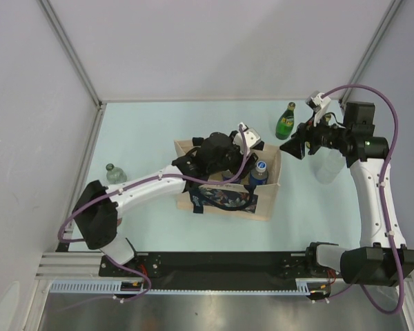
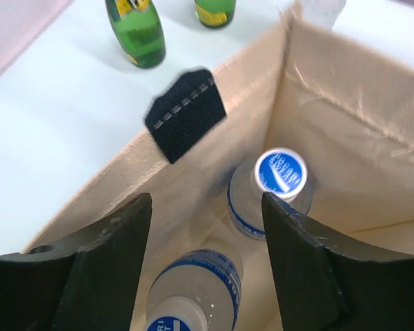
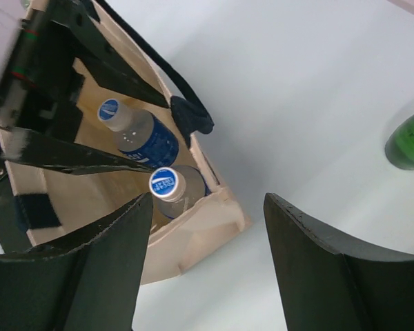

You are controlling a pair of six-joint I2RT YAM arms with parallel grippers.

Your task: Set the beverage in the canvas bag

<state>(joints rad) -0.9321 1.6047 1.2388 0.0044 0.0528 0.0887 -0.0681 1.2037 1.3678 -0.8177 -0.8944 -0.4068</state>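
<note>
The beige canvas bag [image 1: 268,201] with navy handles stands open at mid table. Two clear bottles with blue caps and labels stand inside it: one [image 2: 279,181] near the far corner, the other [image 2: 196,293] nearer. My left gripper [image 2: 207,227] is open just above the bag's mouth, its jaws wide on either side of the nearer bottle and apart from it. In the top view it [image 1: 236,165] hides much of the inside. My right gripper [image 1: 290,147] is open and empty, right of the bag. The right wrist view shows the bag [image 3: 200,238] and both bottles [image 3: 169,187].
A green glass bottle [image 1: 286,121] stands behind the right gripper; it also shows in the right wrist view [image 3: 408,141]. The left wrist view shows two green bottles [image 2: 136,31] beyond the bag. A clear bottle [image 1: 115,174] stands at the left near the wall.
</note>
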